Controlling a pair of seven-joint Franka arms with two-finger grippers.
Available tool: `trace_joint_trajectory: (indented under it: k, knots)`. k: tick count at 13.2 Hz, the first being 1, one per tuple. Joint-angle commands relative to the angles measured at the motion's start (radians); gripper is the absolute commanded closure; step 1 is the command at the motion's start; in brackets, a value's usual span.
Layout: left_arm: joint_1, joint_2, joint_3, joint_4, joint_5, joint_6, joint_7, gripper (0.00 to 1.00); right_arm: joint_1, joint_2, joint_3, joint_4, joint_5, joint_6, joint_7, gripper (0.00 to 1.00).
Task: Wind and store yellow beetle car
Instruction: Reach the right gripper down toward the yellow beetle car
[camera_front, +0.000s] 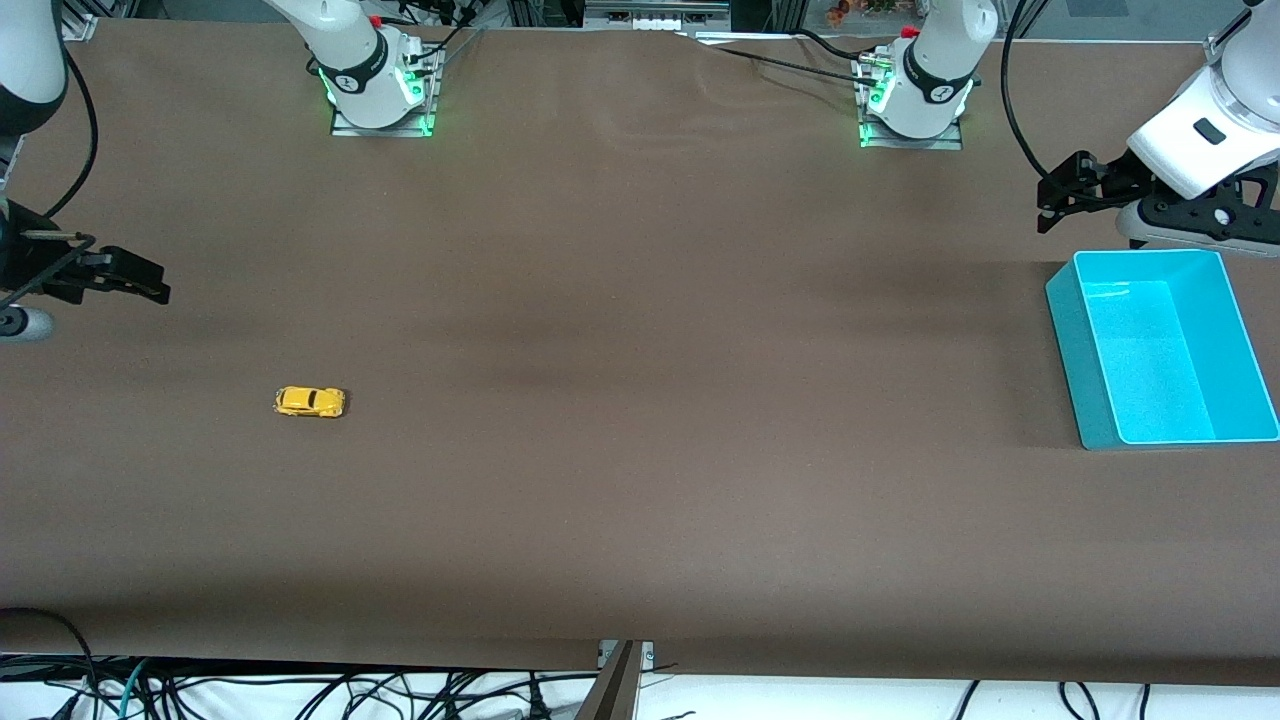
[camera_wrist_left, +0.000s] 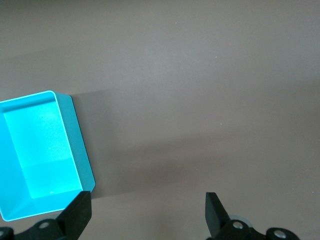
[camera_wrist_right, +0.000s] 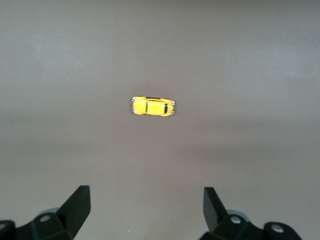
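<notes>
The yellow beetle car (camera_front: 310, 402) sits on its wheels on the brown worktop (camera_front: 640, 450), toward the right arm's end. The right tool (camera_front: 140, 280) hangs in the air near that end, fingers wide apart, holding nothing. The turquoise bin (camera_front: 1075, 360) stands at the left arm's end. The left tool (camera_front: 1060, 195) hangs beside the bin, fingers wide apart, holding nothing too.

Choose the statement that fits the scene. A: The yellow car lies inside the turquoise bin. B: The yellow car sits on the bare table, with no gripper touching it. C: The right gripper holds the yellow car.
B: the yellow car rests alone on the table, away from the bin.
</notes>
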Motion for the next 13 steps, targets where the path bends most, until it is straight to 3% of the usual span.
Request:
trace_joint_trajectory:
  k: [1,8,13]
  knots:
    - [0.011,0.003,-0.006,0.01,-0.013,-0.005,0.008,0.0,0.044,0.004,0.003,-0.012,-0.001,-0.027,0.009,0.0]
    - [0.011,0.003,-0.006,0.01,-0.013,-0.006,0.008,0.0,0.068,0.024,0.005,-0.011,0.009,-0.094,-0.034,0.0]
    - [0.011,0.002,-0.005,0.01,-0.013,-0.006,0.008,0.0,0.049,0.076,-0.004,-0.012,-0.032,-0.087,-0.533,0.0]
